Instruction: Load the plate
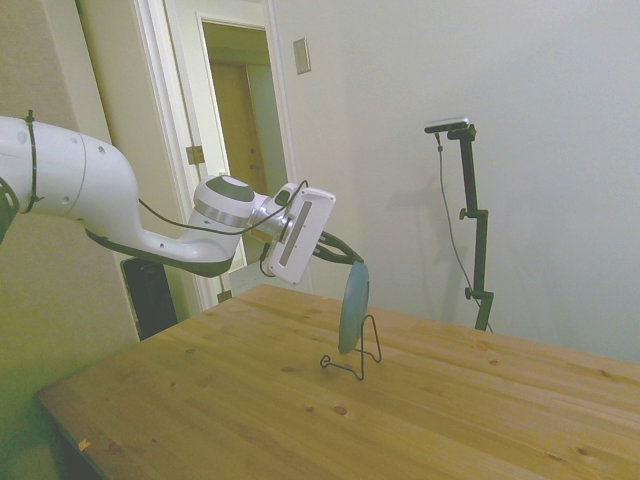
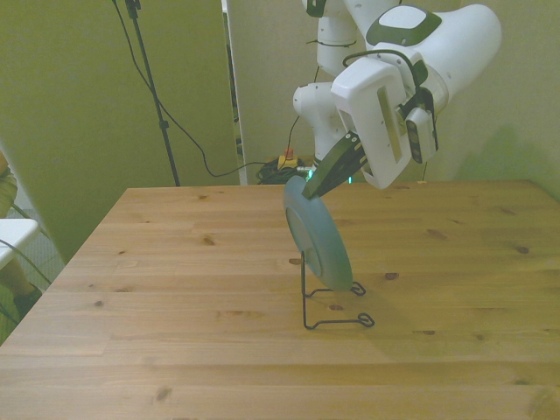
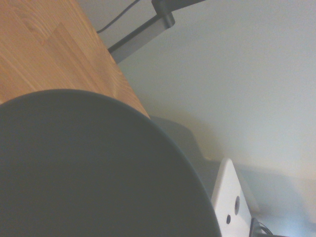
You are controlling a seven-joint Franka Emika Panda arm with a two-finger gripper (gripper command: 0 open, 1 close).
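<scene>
Held on edge near the middle of the wooden table (image 1: 480, 400), the dark green plate (image 2: 317, 241) is not yet set down in the small black wire stand (image 2: 331, 308), its lower rim still above the base wires and its top leaning toward the front view's left. The gripper (image 2: 320, 184) meets the plate at its upper rim, and its dark fingers (image 2: 339, 164) look clamped on that edge, one on each face, though the side view shows only a thin dark sliver of them against the rim. Nothing else lies on the tabletop near the stand; its looped wire feet rest on bare wood toward the front view's right. An open doorway (image 1: 240, 100) and a pale wall fill the background of the side view, and cables hang behind the table's far edge in the front view. Up close, the wrist view is mostly filled by the plate's blurred dark face (image 3: 94, 173), cut off by the frame, with a strip of table beside it.
</scene>
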